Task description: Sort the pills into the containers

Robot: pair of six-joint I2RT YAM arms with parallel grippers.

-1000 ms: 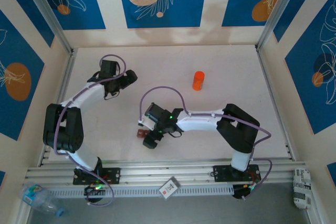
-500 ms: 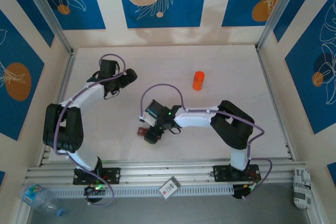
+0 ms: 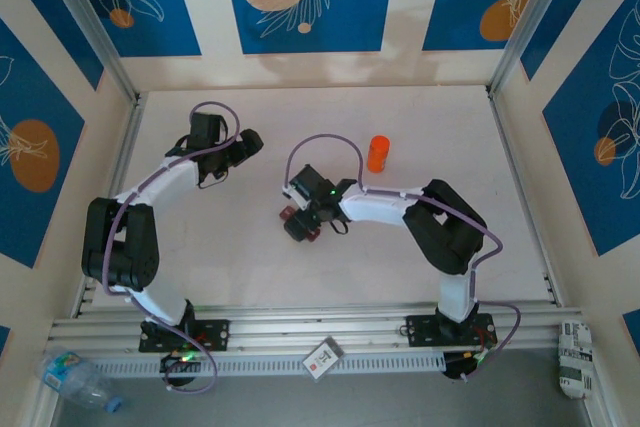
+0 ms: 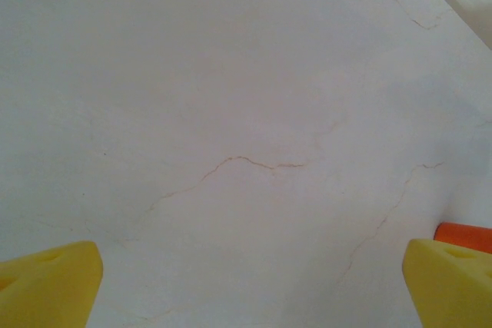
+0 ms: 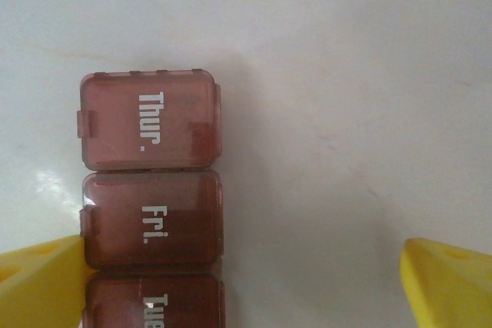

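The containers [image 5: 150,182] are a dark reddish-brown strip of square compartments with shut lids marked Thur., Fri. and Tue. The strip lies flat on the white table, close against the left yellow fingertip [image 5: 42,282] of my right gripper [image 5: 242,289], which is open. From above, the right gripper [image 3: 298,225] hovers over the containers [image 3: 287,213], whose ends stick out on either side. My left gripper [image 3: 250,143] is open over bare table at the far left, with nothing between its fingers [image 4: 46,286]. The pills are out of view.
A small orange bottle [image 3: 378,153] stands upright to the far right of the right gripper, and its edge shows beside the left gripper's right fingertip [image 4: 463,232]. Blue-patterned walls enclose the white table [image 3: 230,247].
The right arm has swung away from the front edge, farther back and to the right, and the containers strip has shifted with it. The left arm has not moved.
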